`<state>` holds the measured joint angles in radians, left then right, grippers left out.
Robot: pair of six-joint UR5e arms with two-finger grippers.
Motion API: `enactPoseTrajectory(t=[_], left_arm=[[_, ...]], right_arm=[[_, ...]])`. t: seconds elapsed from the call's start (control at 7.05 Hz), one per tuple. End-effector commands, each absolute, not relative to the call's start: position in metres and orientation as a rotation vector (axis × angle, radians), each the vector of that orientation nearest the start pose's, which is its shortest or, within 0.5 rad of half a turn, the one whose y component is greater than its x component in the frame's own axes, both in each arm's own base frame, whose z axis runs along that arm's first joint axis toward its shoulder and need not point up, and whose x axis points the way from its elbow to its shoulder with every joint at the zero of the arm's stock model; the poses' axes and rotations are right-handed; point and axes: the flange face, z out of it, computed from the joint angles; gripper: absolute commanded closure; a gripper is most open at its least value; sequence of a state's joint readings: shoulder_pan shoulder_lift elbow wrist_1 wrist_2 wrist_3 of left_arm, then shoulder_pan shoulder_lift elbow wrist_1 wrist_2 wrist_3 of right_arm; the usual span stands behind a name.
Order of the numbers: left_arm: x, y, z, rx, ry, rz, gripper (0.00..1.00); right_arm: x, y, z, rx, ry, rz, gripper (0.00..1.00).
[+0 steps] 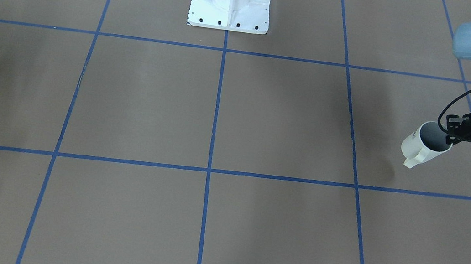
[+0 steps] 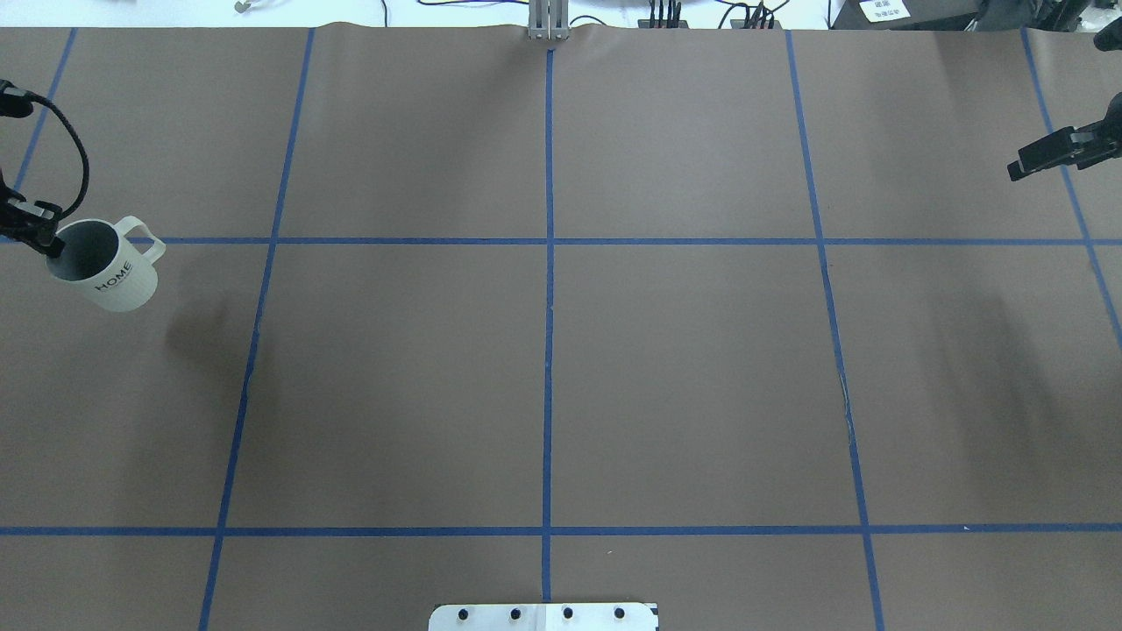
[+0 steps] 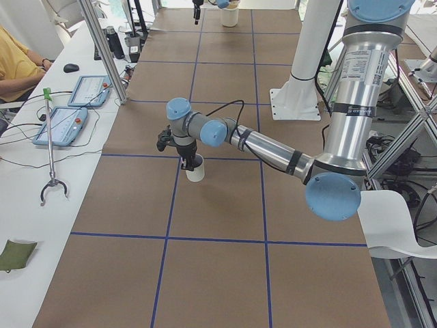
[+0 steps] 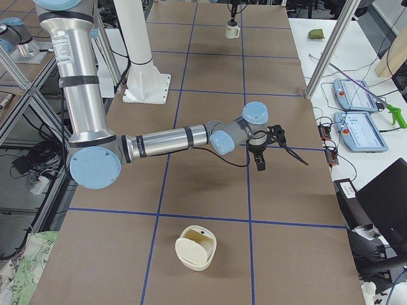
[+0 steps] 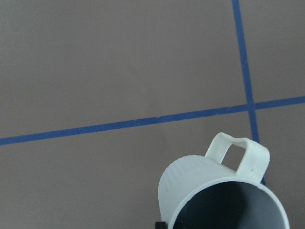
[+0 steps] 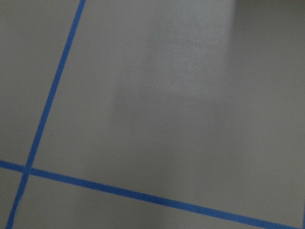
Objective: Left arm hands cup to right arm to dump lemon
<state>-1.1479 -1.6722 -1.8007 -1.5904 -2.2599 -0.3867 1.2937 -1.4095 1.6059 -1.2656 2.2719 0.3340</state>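
Two arms reach over the table, but much of them is cut off. In the view from above, only the tip of the right gripper pokes in from the edge. I cannot tell if its fingers are spread or pressed together, and its own camera sees only the table. The right arm is thick and grey with blue caps. The left arm is shiny and silver, with a black cable looping over it. The left gripper is partly off the picture too, and it is pinching the rim of the cup. The bottom of the cup's inside is dark and cut off, so I cannot tell what is in it. The cup is a round, creamy white mug with fine ridges on its side and a grey inside. It has small dark letters that read HOME. It hangs in the air over the left end of the table, close to a blue tape line, and its shadow lies on the brown paper nearby. The cup stands about straight up and down with its mouth on top. Its loop handle points toward the middle of the table. The table is flat, brown and dull, with blue tape making big squares.
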Motion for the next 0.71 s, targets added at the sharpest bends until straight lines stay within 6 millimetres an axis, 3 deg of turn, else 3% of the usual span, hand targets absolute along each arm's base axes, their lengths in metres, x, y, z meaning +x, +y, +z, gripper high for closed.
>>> enactPoseTrajectory(t=[0.0, 0.57], left_arm=[[0.1461, -0.4872, 0.5395, 0.023, 0.754, 0.153, 1.0], [0.1523, -0.4827, 0.5342, 0.0, 0.816, 0.128, 1.0]], right_arm=[[-0.082, -0.5821, 0.5214, 0.188, -0.796, -0.162, 0.0], [-0.0845, -0.5872, 0.522, 0.154, -0.793, -0.15, 0.0]])
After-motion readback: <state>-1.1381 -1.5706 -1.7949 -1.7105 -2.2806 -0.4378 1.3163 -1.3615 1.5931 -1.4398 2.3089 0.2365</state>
